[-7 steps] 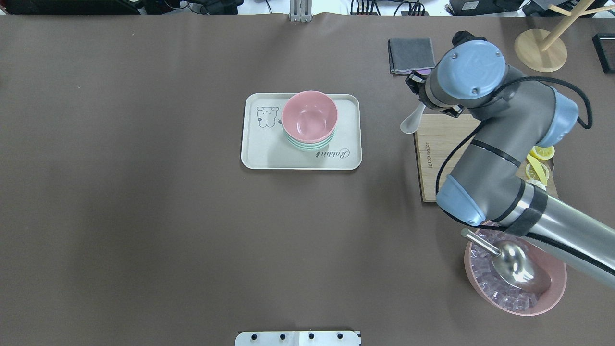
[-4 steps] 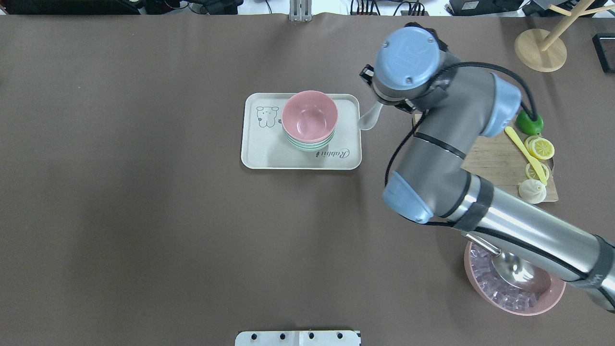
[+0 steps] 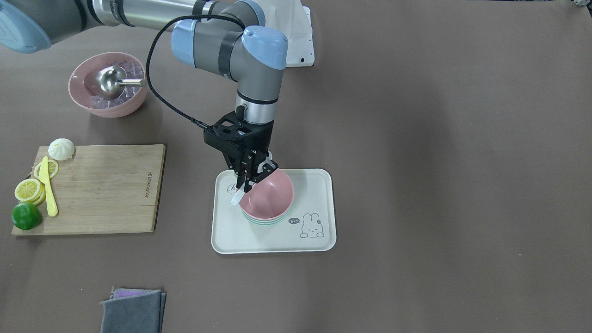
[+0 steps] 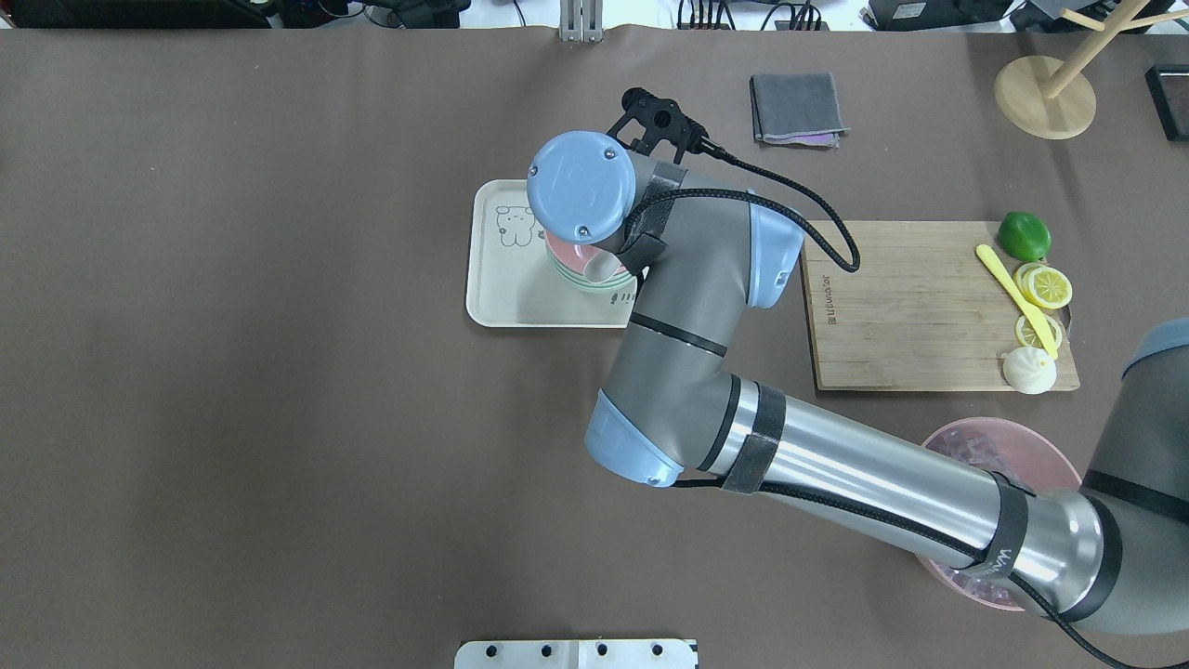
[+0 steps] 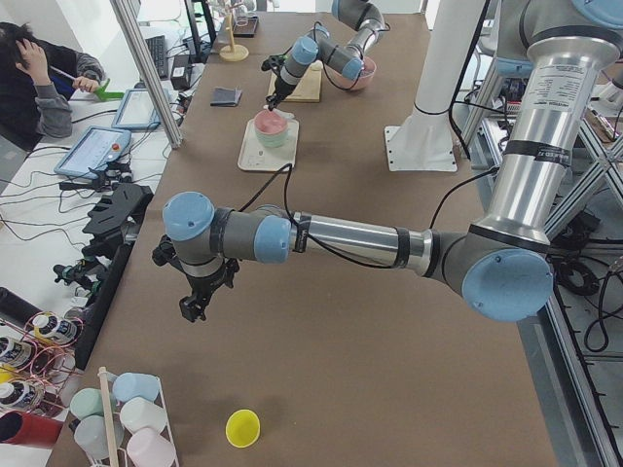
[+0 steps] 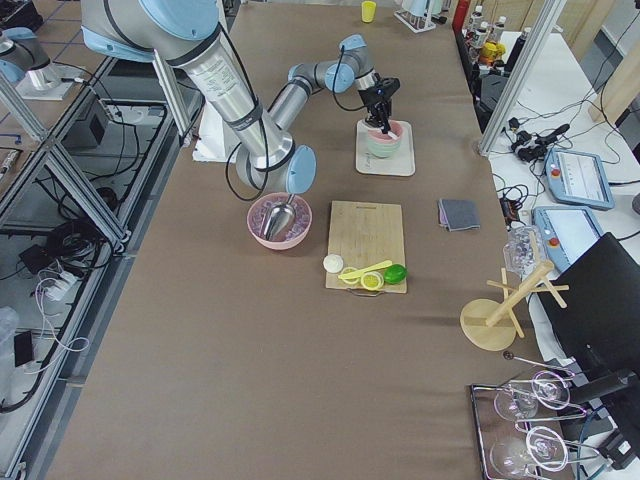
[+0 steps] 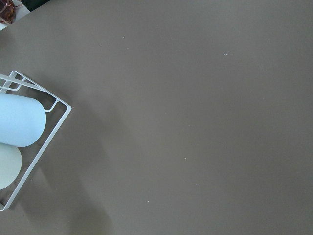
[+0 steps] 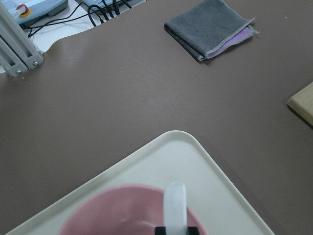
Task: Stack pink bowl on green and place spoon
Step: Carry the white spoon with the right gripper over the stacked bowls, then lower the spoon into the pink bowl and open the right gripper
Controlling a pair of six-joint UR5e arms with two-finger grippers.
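Note:
The pink bowl [image 3: 273, 193] sits stacked on the green bowl [image 3: 264, 224] on a cream tray [image 3: 277, 243]. My right gripper [image 3: 250, 183] is shut on a white spoon [image 3: 237, 199] and holds it tilted over the pink bowl's rim. In the right wrist view the spoon [image 8: 175, 201] sticks out over the pink bowl [image 8: 112, 210] and the tray [image 8: 195, 161]. In the overhead view the wrist hides the gripper; only part of the bowls [image 4: 568, 260] shows. My left gripper [image 5: 192, 307] hangs over bare table far away; I cannot tell if it is open.
A wooden cutting board [image 4: 910, 307] with lime, lemon slices, yellow knife and a bun lies right of the tray. A pink bowl of ice with a metal scoop [image 3: 108, 85], a grey cloth [image 4: 797, 107] and a wire rack of cups [image 7: 19, 132] are also here.
My right arm has carried the spoon leftward from above the cutting board's edge to over the stacked bowls on the tray. The bowls have not moved.

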